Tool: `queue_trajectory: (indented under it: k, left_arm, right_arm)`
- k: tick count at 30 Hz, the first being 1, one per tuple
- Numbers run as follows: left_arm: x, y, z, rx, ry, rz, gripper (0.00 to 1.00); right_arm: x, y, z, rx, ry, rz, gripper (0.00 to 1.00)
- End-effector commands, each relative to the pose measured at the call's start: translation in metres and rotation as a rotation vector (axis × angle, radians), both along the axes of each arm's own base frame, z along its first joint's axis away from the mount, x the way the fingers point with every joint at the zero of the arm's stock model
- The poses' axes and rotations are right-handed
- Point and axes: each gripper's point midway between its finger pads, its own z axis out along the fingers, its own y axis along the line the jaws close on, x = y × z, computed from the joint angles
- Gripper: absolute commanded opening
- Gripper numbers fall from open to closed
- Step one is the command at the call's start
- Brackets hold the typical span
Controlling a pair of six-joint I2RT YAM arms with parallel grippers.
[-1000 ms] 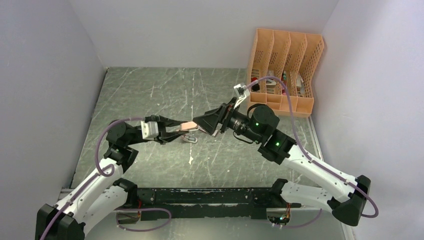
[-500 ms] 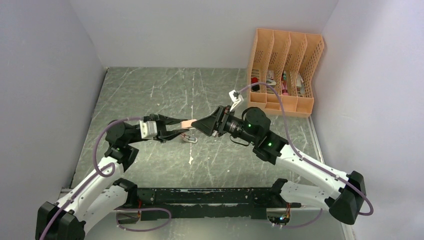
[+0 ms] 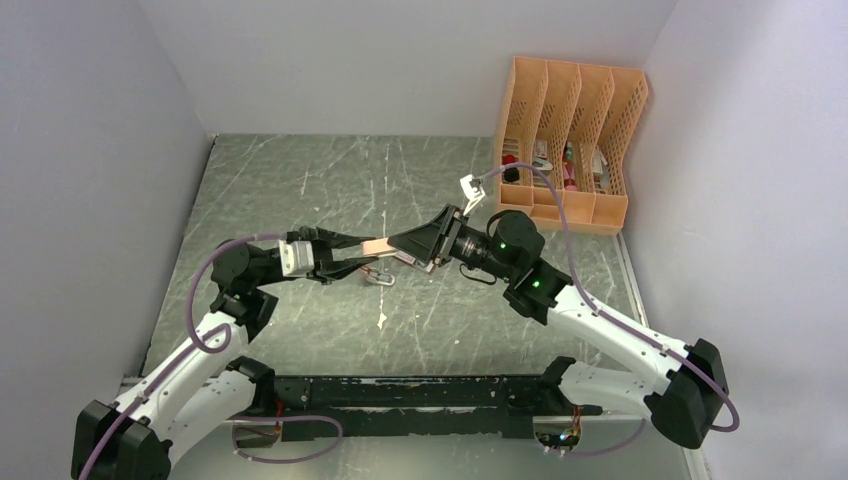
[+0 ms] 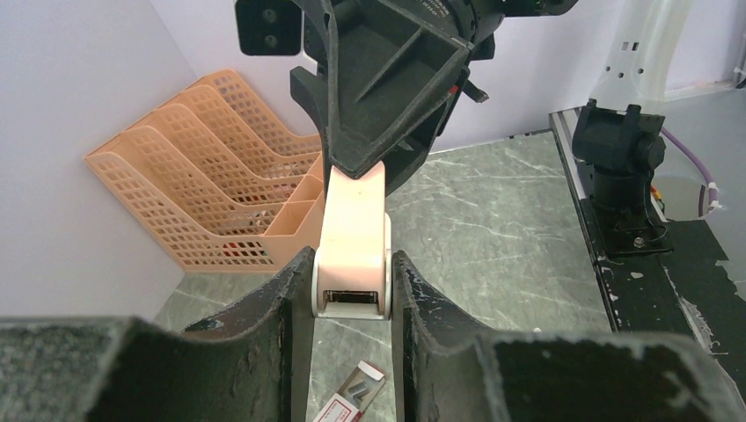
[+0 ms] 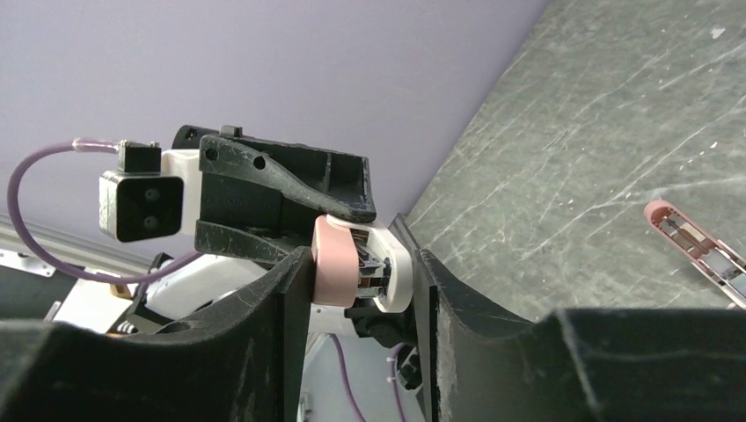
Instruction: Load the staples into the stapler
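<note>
Left wrist view first: your left claw (image 4: 352,264) is pinching the pink stapler (image 4: 354,220) across its rear end. Both fingers lie flat on its sides, and the stapler is held up off the desk (image 3: 300,190), pointing away toward the right claw (image 5: 361,268). Right wrist view: that claw's fingers bracket the stapler's front end, one beside the pink half and one beside the white half, with metal innards showing between. The gap looks very thin on both sides, but you cannot tell from here whether it is truly gripping. Staples: the small red-and-white staple box (image 4: 356,396) lies flat on the desk beneath the held stapler, touched by neither claw; no loose strip is visible. A second pink stapler (image 5: 695,251) lies on the desk off to one side, its metal channel showing, apart from both claws. Step in hand, as I read it: getting a two-claw hold so the stapler can be opened; loading has not begun. To do it well, bring the right fingers in evenly so both touch together and the stapler is not twisted in the left pinch. Take only a shallow bite on the tip, use the left pinch as the firm anchor, and open slowly along the hinge's arc, not sideways. Risk: the small smooth body may slip out and drop onto the box below.
</note>
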Motion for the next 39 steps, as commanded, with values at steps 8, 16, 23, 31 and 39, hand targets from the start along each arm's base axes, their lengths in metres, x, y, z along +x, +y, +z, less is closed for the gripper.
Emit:
queue_trajectory:
  k: [8,16,23,31,39]
  left_arm:
    - [-0.007,0.000,0.020,-0.028,-0.085,-0.023,0.07]
    - [-0.006,0.000,0.020,-0.025,-0.084,-0.017,0.07]
    - [-0.006,0.000,0.020,-0.027,-0.080,-0.018,0.07]
    - [-0.006,-0.001,0.020,-0.020,-0.080,-0.022,0.07]
    - [-0.006,-0.001,0.020,-0.021,-0.080,-0.024,0.07]
  right_arm:
    - [-0.006,0.005,0.003,0.013,-0.011,0.055,0.24]
    - [-0.006,0.005,0.003,0.009,-0.017,0.054,0.05]
    - [-0.009,0.006,0.007,0.024,-0.033,0.071,0.25]
    - [-0.017,0.009,0.018,0.063,-0.069,0.125,0.67]
    - [-0.015,0.007,0.019,0.067,-0.064,0.111,0.43]
